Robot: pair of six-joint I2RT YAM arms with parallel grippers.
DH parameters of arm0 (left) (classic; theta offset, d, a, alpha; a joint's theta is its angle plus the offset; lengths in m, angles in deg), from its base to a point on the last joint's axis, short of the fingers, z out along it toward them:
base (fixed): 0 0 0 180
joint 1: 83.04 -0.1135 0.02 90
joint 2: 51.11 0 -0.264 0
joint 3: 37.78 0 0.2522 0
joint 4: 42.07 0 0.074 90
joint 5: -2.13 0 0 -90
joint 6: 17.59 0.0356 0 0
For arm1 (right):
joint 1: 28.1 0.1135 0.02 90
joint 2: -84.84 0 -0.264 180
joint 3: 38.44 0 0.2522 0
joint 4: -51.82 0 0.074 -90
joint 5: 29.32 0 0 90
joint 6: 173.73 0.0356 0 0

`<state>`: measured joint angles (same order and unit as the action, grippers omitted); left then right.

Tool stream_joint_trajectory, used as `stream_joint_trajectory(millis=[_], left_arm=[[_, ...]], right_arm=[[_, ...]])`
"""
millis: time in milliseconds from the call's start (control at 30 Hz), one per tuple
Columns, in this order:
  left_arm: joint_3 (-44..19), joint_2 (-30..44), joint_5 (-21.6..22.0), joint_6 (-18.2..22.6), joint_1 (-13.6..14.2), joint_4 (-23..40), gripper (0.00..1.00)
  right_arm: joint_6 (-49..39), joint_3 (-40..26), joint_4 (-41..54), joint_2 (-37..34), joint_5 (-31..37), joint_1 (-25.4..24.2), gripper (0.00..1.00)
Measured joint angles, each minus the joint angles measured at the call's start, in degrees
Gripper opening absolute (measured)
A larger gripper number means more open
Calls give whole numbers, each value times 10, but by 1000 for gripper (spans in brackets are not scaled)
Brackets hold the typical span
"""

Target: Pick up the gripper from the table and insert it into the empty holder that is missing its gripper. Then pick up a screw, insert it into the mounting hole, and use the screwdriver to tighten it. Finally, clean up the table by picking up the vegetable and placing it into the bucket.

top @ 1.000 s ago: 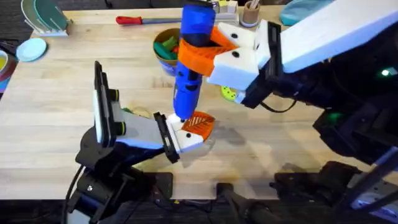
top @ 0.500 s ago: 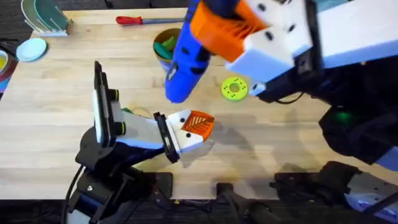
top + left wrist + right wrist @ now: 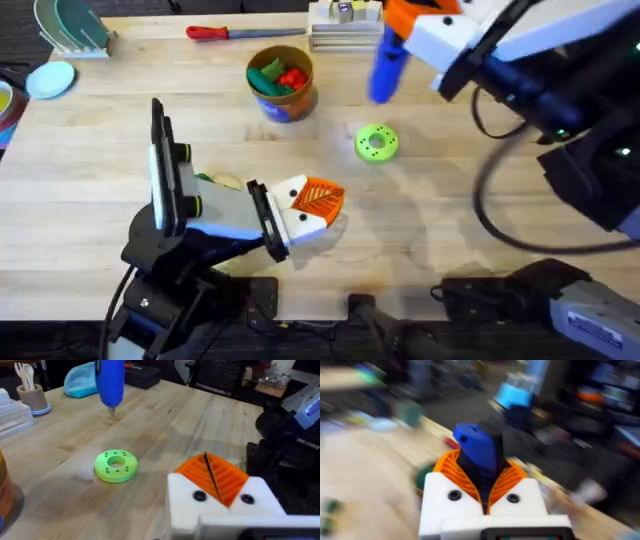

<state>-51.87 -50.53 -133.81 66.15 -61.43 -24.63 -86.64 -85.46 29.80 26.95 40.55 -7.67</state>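
Nearest me, my left gripper [image 3: 305,208] rests low over the table [image 3: 90,190], fingers pressed together with nothing between them, orange pads meeting along a thin seam. The vegetable [image 3: 222,181] lies just behind it, partly hidden by the arm. Farther out sits the green ring [image 3: 377,142], then the bucket [image 3: 283,84], already holding toy pieces. Farthest, my right gripper [image 3: 405,25] clamps the screwdriver [image 3: 386,62], hanging above the table's far side. I judge the risk to be here: the heavy tool could slip in my pads or swing its bit into the trays behind.
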Motion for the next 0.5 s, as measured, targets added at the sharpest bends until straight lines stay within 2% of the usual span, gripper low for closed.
stream_joint_trajectory(millis=[133,267,400,500], left_arm=[[0,0,0,0,0,0,13],[0,0,0,0,0,0,13],[0,0,0,0,0,0,13],[0,0,0,0,0,0,13]], right_arm=[[-148,0,99,-10,117,-51,19],[-315,0,143,-47,227,-83,19],[-461,0,152,-105,285,-100,19],[-551,0,153,-154,300,-100,19]])
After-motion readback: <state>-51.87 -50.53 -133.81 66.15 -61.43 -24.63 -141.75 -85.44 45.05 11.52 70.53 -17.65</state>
